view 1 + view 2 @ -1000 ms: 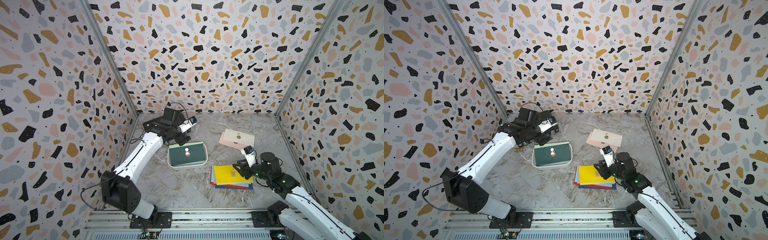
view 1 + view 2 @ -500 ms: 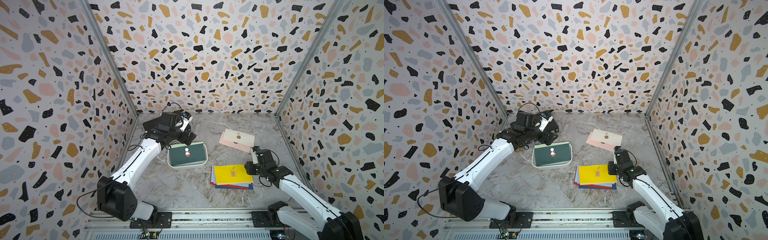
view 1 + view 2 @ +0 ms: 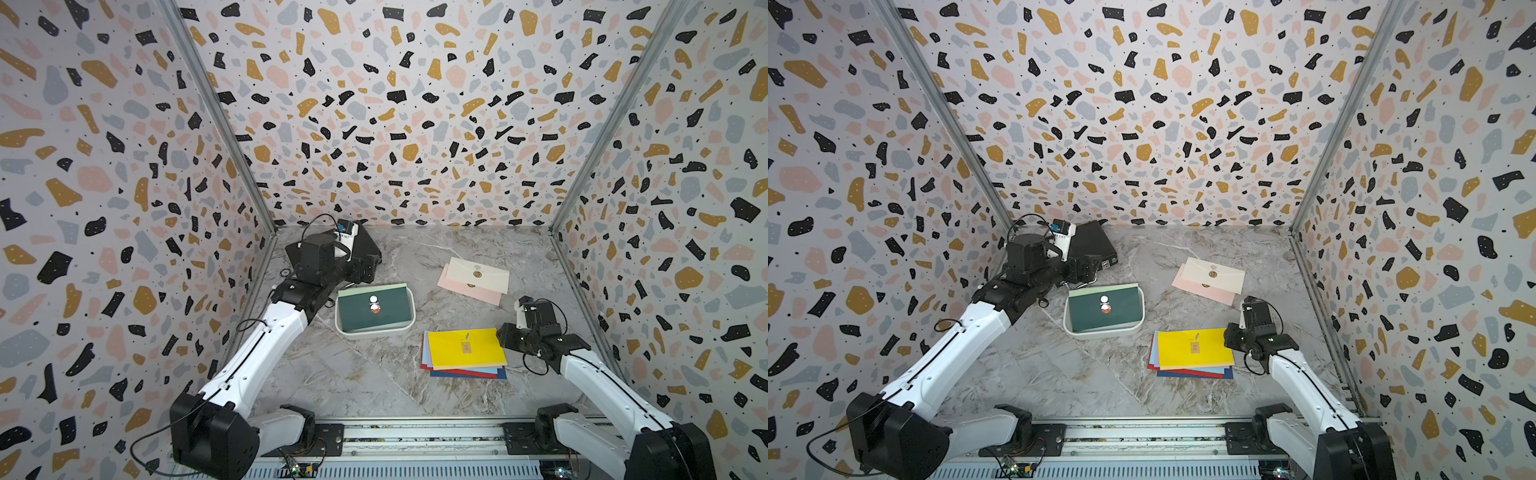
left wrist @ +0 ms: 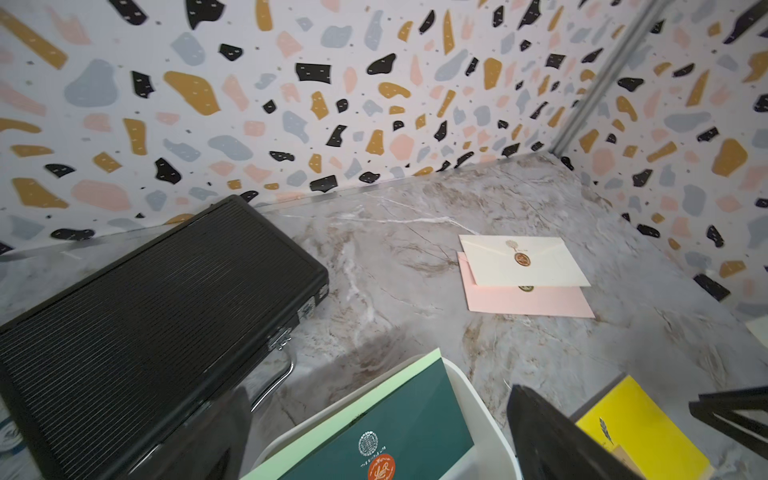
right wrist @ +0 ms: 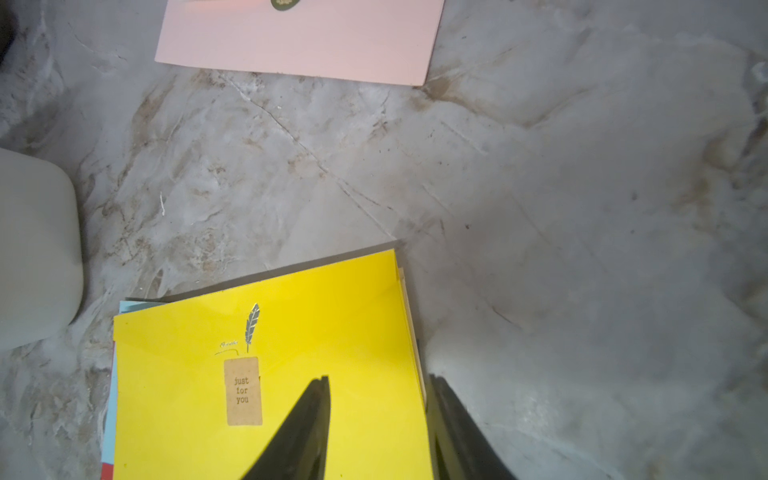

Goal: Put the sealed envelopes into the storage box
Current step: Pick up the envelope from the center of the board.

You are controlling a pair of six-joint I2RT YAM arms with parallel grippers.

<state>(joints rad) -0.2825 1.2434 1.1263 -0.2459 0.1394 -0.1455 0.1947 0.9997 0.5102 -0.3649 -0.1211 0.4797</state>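
Observation:
The white storage box [image 3: 376, 334] [image 3: 1105, 332] [image 4: 478, 399] holds a dark green envelope [image 3: 357, 311] [image 4: 415, 419] lying on a light green one [image 3: 370, 289]. My left gripper [image 3: 366, 266] [image 3: 1090, 266] [image 4: 374, 395] hangs open over the box's far edge, holding nothing. A yellow envelope [image 3: 465, 349] [image 3: 1196, 347] [image 5: 291, 332] tops a stack of light blue, red and navy ones. My right gripper [image 3: 505, 332] [image 3: 1229, 338] [image 5: 378, 377] is low at the stack's right edge, open, one finger over the yellow envelope and one beside it. A cream envelope [image 3: 480, 274] overlaps a pink one [image 3: 469, 293] farther back.
A black ribbed briefcase [image 3: 368, 245] [image 4: 145, 311] lies in the back left corner, just behind the box and under my left wrist. Patterned walls close in the marble table [image 3: 353, 374] on three sides. A metal rail [image 3: 415, 436] runs along the front.
My right arm swung down from above the stack to its right edge, with its jaws narrowed from wide open. My left wrist turned slightly behind the box, still open.

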